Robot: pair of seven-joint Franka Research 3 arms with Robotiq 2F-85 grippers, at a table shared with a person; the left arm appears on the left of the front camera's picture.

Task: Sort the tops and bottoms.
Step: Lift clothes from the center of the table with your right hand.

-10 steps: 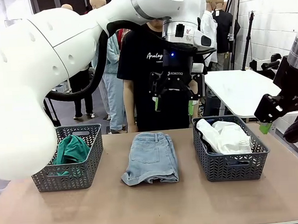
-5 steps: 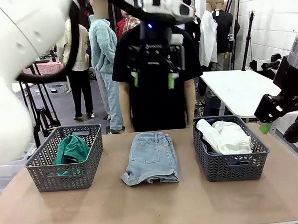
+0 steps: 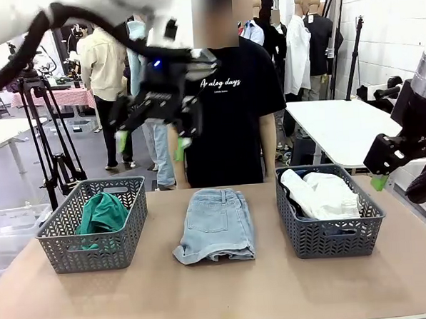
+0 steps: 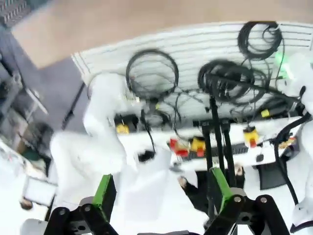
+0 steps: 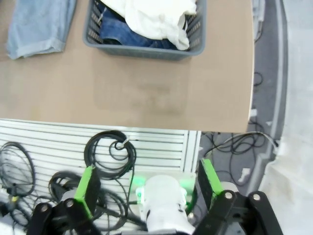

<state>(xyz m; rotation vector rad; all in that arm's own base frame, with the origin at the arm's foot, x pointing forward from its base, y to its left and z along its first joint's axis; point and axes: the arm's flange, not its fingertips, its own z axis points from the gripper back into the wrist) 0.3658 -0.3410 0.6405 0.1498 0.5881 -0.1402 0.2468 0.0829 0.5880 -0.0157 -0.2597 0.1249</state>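
Note:
Pale denim shorts (image 3: 216, 223) (image 5: 39, 24) lie folded mid-table between two baskets. A teal-green top (image 3: 101, 214) sits in the left basket (image 3: 96, 255). In the right basket (image 3: 331, 240) (image 5: 146, 49) a white top (image 3: 322, 195) (image 5: 156, 14) lies over dark blue jeans (image 5: 122, 33). My left gripper (image 3: 149, 145) (image 4: 161, 193) hangs open and empty, high up, between the left basket and the shorts. Off the table's right edge, my right gripper (image 3: 385, 168) (image 5: 146, 183) stands open and empty, raised beside the right basket.
A person in a black printed T-shirt (image 3: 228, 109) stands behind the table's far edge. A white table (image 3: 340, 128) is at the back right and a tripod (image 3: 52, 153) at the back left. Cable coils (image 5: 110, 152) hang below the table's near edge.
My left arm has swung left and back, carrying its open gripper from in front of the person toward the left basket. The right arm and the clothes have not moved.

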